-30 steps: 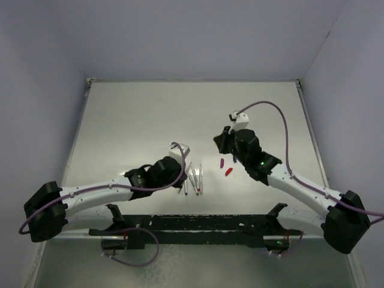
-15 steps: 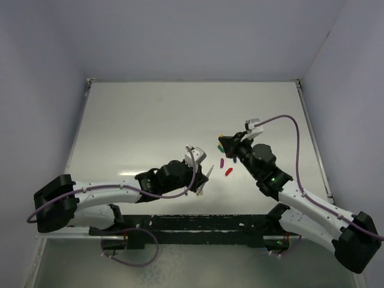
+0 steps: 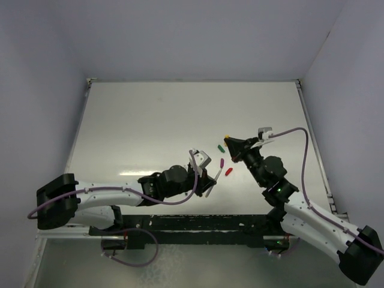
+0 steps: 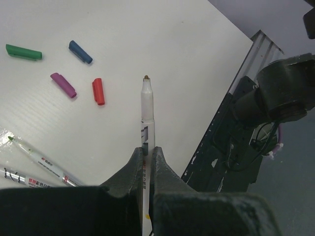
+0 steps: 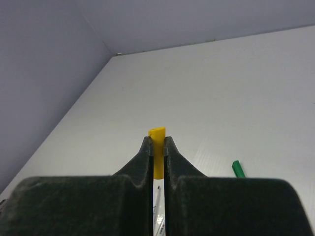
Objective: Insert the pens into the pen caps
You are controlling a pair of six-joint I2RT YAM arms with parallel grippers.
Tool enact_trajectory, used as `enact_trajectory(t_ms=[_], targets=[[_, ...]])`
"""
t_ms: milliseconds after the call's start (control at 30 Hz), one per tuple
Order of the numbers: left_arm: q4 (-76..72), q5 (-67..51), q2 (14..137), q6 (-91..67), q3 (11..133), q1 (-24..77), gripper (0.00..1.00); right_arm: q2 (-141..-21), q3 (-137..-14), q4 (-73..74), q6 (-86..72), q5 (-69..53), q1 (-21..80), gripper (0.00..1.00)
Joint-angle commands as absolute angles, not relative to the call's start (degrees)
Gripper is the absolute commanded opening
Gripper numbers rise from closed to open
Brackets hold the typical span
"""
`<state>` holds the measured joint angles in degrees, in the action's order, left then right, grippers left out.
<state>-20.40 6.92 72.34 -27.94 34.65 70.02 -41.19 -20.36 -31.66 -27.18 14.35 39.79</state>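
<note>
Left wrist view, starting nearest the lens: the left gripper [image 4: 146, 153] has its fingers pinched tight on a white pen [image 4: 147, 110]. The pen sticks out ahead of them over the table [image 4: 187, 44], its small dark tip bare. At the lower left lie two more pens [image 4: 42, 158], cut off by the picture's edge and by the gripper body, so their full length is hidden. Farther out on the table lie four loose caps, none touching another: the red cap [image 4: 98, 91] closest to the held pen's tip, the purple cap [image 4: 63, 84] just left of it, then the blue cap [image 4: 80, 52] and the green cap [image 4: 23, 52] beyond. Right wrist view gives what the others do not. The right gripper [image 5: 157, 141] is clamped on a yellow cap [image 5: 157, 133], and white printed pens on the table beyond show below the cap in the slit between the fingers. Besides these, only the green cap shows on the table there, partly hidden by a finger. Top external view sets both grippers over the table's near middle, close together but apart, with the purple and red caps lying between them and the green one just beside the right gripper. The blue cap cannot be made out there, and the held pen is only a pale sliver.
</note>
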Motion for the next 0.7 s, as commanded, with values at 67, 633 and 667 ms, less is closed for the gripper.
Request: enact_trajectory(t_ms=[67,633,667], targets=[[-26.87,8.52,70.73,-29.57,36.65,70.83,0.0,-38.85,-18.97,-38.08,-29.74,12.78,40.01,0.0],[-29.23,14.55,69.38,-32.57,37.14,70.84,0.0,-37.67,-11.1,-55.53,-41.08,7.33,40.0,0.0],[-29.33,14.65,69.47,-32.58,37.12,70.84,0.0,-38.01,-11.01,-56.22,-41.55,6.91,39.98,0.0]])
